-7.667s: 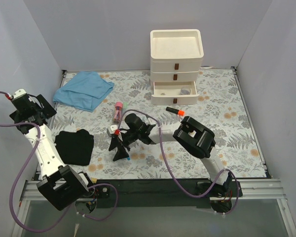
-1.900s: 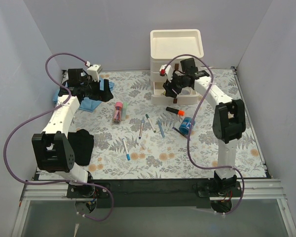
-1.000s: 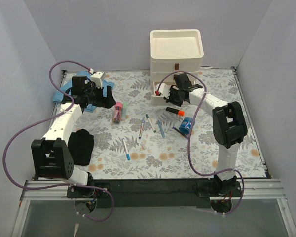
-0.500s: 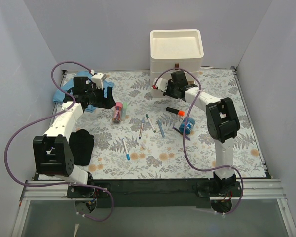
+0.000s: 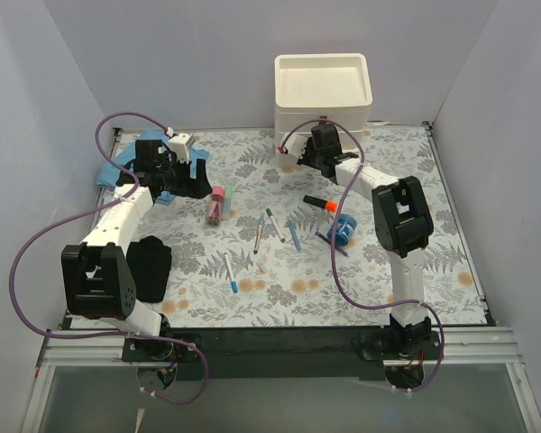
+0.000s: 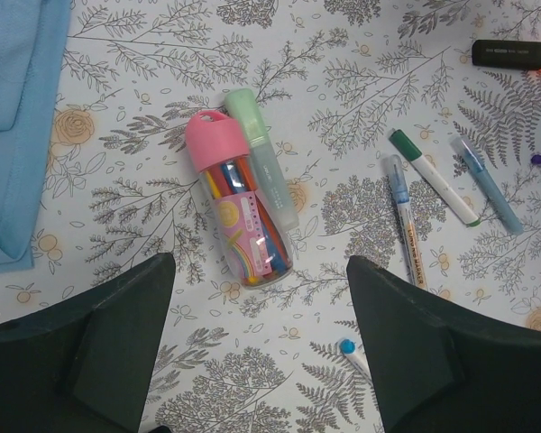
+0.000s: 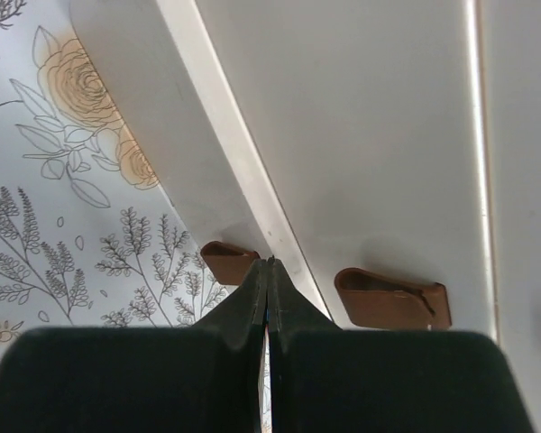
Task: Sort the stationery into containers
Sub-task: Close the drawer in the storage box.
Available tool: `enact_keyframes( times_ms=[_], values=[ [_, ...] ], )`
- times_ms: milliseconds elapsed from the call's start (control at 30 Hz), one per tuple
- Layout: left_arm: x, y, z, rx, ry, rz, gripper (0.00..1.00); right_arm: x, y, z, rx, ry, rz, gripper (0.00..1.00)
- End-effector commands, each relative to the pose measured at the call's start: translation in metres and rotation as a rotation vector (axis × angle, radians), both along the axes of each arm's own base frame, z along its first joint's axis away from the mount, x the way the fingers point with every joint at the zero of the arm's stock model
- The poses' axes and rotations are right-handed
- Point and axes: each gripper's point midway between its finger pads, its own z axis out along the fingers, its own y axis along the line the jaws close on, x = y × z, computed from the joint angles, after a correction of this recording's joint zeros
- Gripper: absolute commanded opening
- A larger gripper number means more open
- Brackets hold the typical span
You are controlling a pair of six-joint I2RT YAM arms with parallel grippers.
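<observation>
The cream drawer unit point(image 5: 322, 110) stands at the back with its drawers pushed in. My right gripper point(image 5: 305, 155) is shut and empty, its tips point(image 7: 269, 262) pressed against the unit's front point(image 7: 361, 135) between two reddish-brown handles point(image 7: 392, 298). Over the mat, my left gripper point(image 5: 194, 180) hangs open above the lower end of the pink tube point(image 6: 239, 216), its fingers point(image 6: 153, 298) apart from it. A pale green stick point(image 6: 266, 171) lies against the tube. Thin pens point(image 5: 270, 225) lie loose mid-mat. The black marker point(image 5: 320, 203) and the blue tape roll point(image 5: 343, 230) lie to their right.
A light-blue cloth point(image 5: 117, 171) lies at the back left under my left arm. A black cloth point(image 5: 144, 266) sits near the left front. One more blue-capped pen point(image 5: 230, 273) lies toward the front. Grey walls close in the mat on three sides.
My right gripper has moved back toward the drawer unit, and the bottom drawer has slid shut in front of it. The left arm has moved in over the mat.
</observation>
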Motion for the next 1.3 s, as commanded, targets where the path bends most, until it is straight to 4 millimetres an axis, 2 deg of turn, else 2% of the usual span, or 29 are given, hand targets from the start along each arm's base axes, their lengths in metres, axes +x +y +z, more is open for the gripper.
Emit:
enact_keyframes(
  times_ms=[0, 200, 433, 533, 567, 600, 667, 700, 733, 800, 900, 1067, 1100, 1133, 1167, 1233, 1267],
  values=[
    [0.012, 0.001, 0.018, 0.009, -0.062, -0.003, 0.78, 0.025, -0.001, 0.036, 0.041, -0.145, -0.045, 0.01],
    [0.013, 0.002, 0.018, 0.008, -0.062, -0.003, 0.78, 0.030, -0.002, 0.036, 0.048, -0.155, -0.070, 0.01],
    [0.012, 0.001, 0.018, 0.006, -0.060, -0.004, 0.78, 0.022, -0.004, 0.029, 0.055, -0.131, -0.071, 0.01],
    [0.011, 0.001, 0.019, 0.008, -0.062, -0.002, 0.78, 0.016, 0.001, 0.037, 0.096, -0.125, -0.059, 0.01],
    [0.010, 0.001, 0.019, 0.009, -0.061, -0.003, 0.78, 0.012, 0.002, 0.034, 0.101, -0.111, -0.051, 0.01],
    [0.009, 0.001, 0.017, 0.007, -0.056, -0.003, 0.78, 0.008, 0.004, 0.040, 0.113, -0.108, -0.037, 0.01],
    [0.007, 0.000, 0.015, 0.003, -0.049, -0.006, 0.78, -0.006, 0.011, 0.033, 0.133, -0.041, 0.019, 0.01],
    [0.007, 0.000, 0.015, -0.002, -0.047, -0.008, 0.78, -0.013, 0.017, 0.040, 0.161, -0.021, 0.060, 0.01],
    [0.005, -0.001, 0.013, -0.006, -0.042, -0.010, 0.78, -0.030, 0.025, 0.030, 0.178, 0.068, 0.127, 0.01],
    [0.004, -0.001, 0.011, -0.006, -0.039, -0.010, 0.78, -0.042, 0.028, 0.030, 0.198, 0.120, 0.161, 0.01],
    [0.002, -0.001, 0.008, -0.007, -0.031, -0.008, 0.78, -0.056, 0.028, 0.016, 0.198, 0.197, 0.172, 0.01],
    [0.001, -0.001, 0.007, -0.008, -0.027, -0.005, 0.78, -0.042, 0.024, 0.005, 0.179, 0.194, 0.117, 0.01],
    [0.001, -0.001, 0.007, -0.006, -0.027, -0.005, 0.78, -0.038, 0.024, -0.005, 0.172, 0.206, 0.102, 0.01],
    [0.001, 0.000, 0.006, -0.003, -0.025, -0.004, 0.78, -0.028, 0.023, 0.003, 0.168, 0.176, 0.081, 0.01],
    [0.001, 0.000, 0.006, -0.002, -0.025, -0.002, 0.78, -0.023, 0.022, -0.006, 0.159, 0.183, 0.067, 0.01],
    [0.001, 0.001, 0.006, 0.000, -0.025, 0.000, 0.78, -0.009, 0.020, 0.001, 0.148, 0.140, 0.038, 0.01],
    [0.001, 0.001, 0.006, 0.001, -0.024, 0.001, 0.78, -0.004, 0.019, -0.003, 0.143, 0.132, 0.025, 0.01]
  ],
)
